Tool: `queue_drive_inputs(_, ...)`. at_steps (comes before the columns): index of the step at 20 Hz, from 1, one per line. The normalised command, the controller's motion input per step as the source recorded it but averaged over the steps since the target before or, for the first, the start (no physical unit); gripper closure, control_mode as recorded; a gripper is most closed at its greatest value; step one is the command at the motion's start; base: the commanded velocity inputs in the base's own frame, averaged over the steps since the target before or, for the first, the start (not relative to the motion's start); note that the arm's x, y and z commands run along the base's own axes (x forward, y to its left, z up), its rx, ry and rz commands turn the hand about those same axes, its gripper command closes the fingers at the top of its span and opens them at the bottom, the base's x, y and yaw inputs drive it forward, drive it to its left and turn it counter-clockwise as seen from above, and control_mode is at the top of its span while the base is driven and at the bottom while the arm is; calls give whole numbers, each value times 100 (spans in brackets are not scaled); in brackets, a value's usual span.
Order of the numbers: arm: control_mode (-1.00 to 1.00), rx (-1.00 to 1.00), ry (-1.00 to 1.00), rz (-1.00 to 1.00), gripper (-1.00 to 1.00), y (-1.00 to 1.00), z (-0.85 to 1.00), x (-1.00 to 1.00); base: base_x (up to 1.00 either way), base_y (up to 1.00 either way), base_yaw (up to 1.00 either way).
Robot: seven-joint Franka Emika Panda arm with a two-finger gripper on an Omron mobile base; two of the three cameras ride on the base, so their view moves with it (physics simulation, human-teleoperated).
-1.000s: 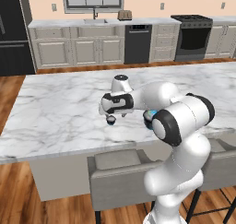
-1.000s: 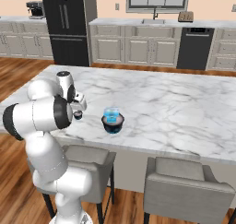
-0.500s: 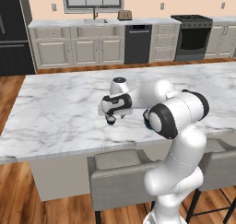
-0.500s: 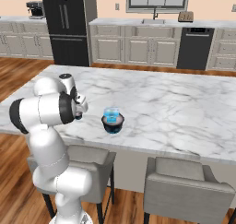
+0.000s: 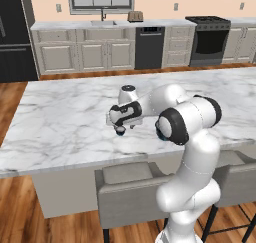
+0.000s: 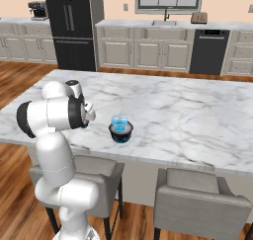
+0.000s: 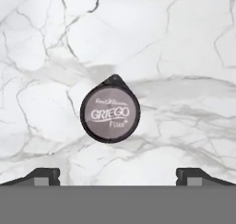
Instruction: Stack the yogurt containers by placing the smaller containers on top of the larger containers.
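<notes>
- Left base view: the arm is reaching forward and to its left over the marble table [image 5: 60,117], with the gripper [image 5: 119,127] hanging low above the slab. A tiny dark cup [image 5: 120,132] is sitting on the table directly beneath it, partly hidden by the hand. From this angle it cannot be told how the jaws are standing.
- Right base view: the wide dark tub [image 6: 121,134] is standing on the table near its front edge, and the see-through blue cup [image 6: 119,122] is already resting on top of it. The gripper [image 6: 88,116] is sitting beside the arm's elbow, apart from that pair and to their left in this picture. The tiny cup is hidden behind the arm here.
- Hand view: the camera is looking straight down at the tiny dark cup [image 7: 110,114], whose pale grey lid is showing print and a small pull tab pointing toward the top of the picture. The two fingertips [image 7: 44,176] are standing spread wide, one at each lower corner, holding nothing. The cup is lying ahead of the jaws and centred between them, not yet level with the tips.
- Judgement: one stacking step remains, and the coming move appears to call for a shift toward the cup along with the descent so the open jaws straddle the round cup; being round, it sets no preferred grip axis apart from the tab.
</notes>
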Motion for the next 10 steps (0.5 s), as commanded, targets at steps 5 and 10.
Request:
queue_drive_inputs(5,-100,0,0,-2,-100,6,-10,16,0,0,0)
queue_drive_inputs(10,-100,0,0,-2,-100,7,-18,13,0,0,0)
